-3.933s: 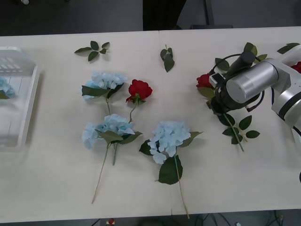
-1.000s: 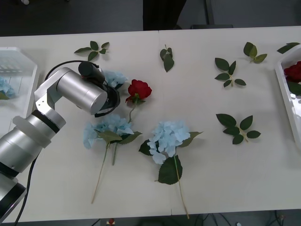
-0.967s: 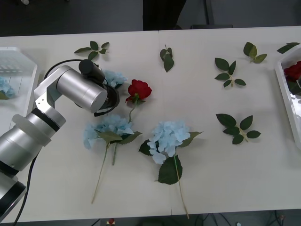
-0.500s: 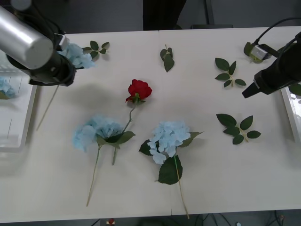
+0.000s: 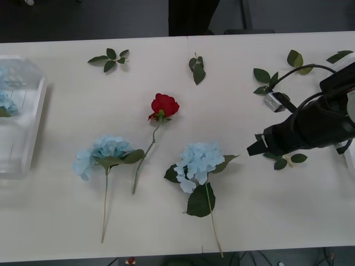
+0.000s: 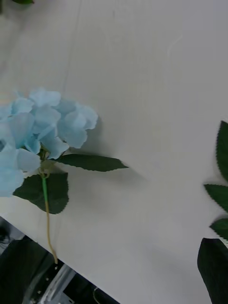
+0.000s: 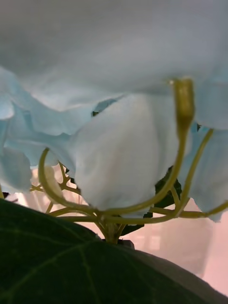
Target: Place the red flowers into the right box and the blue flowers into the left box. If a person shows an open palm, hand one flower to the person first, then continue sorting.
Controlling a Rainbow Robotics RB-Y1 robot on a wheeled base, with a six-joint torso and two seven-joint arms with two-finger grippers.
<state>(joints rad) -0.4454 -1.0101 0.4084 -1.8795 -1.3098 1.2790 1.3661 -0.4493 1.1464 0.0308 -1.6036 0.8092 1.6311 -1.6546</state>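
Observation:
One red flower point(image 5: 165, 105) lies at the table's middle, stem pointing toward me. Two blue flowers lie nearer: one at front left point(image 5: 104, 153), one at centre point(image 5: 198, 162). My right gripper point(image 5: 256, 147) hovers just right of the central blue flower point(image 6: 42, 128), a short gap from its leaf. The left box point(image 5: 37, 105) at the far left holds blue flowers point(image 5: 4, 102). In the left wrist view, pale-blue petals point(image 7: 118, 161) and a green leaf point(image 7: 57, 266) press close against the camera. A sliver of the right box point(image 5: 350, 160) shows behind my right arm.
Loose green leaf sprigs lie along the back of the table point(image 5: 111, 59) point(image 5: 197, 68) point(image 5: 297, 58) and under my right arm point(image 5: 285, 161). The table's near edge runs just below the central flower's stem point(image 6: 47, 237).
My left arm lifted a blue flower and carried it left out of the front view. The front-left blue flower shifted left. My right arm swung from the right box toward the centre.

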